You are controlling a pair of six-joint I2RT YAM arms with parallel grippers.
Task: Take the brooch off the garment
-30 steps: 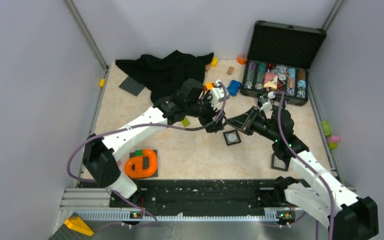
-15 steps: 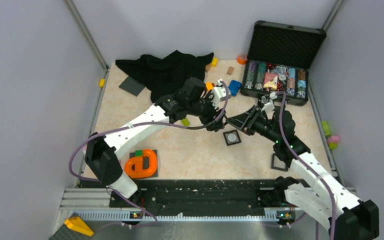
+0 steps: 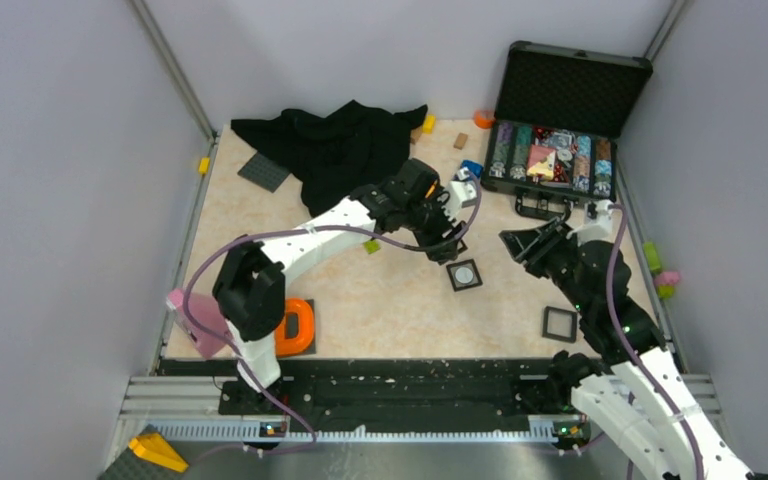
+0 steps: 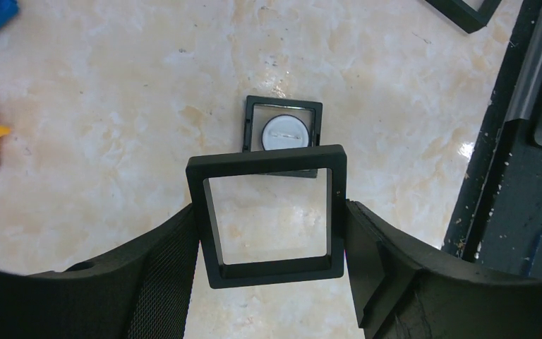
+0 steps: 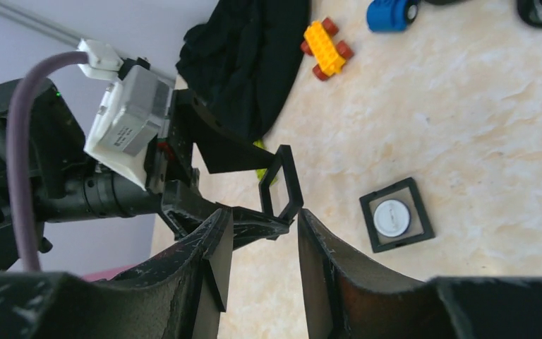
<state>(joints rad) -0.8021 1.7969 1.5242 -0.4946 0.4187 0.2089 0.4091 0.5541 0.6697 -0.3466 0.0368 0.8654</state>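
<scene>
The brooch (image 3: 464,273) is a small white disc lying in a black square tray (image 4: 283,104) on the table, apart from the black garment (image 3: 335,145) heaped at the back left. The brooch also shows in the left wrist view (image 4: 286,132) and in the right wrist view (image 5: 392,217). My left gripper (image 3: 450,240) is shut on an empty black square frame (image 4: 267,162) and holds it just above and beside the tray. My right gripper (image 3: 516,243) is open and empty, to the right of the tray. In its own view (image 5: 262,233) it faces the held frame (image 5: 293,176).
An open case of poker chips (image 3: 558,155) stands at the back right. Another black frame (image 3: 560,323) lies front right. An orange piece (image 3: 290,328) lies front left. A yellow toy (image 5: 327,48) and a blue toy (image 5: 388,13) lie near the garment. A black rail (image 4: 508,176) runs along the near edge.
My left gripper has moved down with the black frame, to just beside the tray. My right gripper has drawn back to the right, away from the frame and the left gripper.
</scene>
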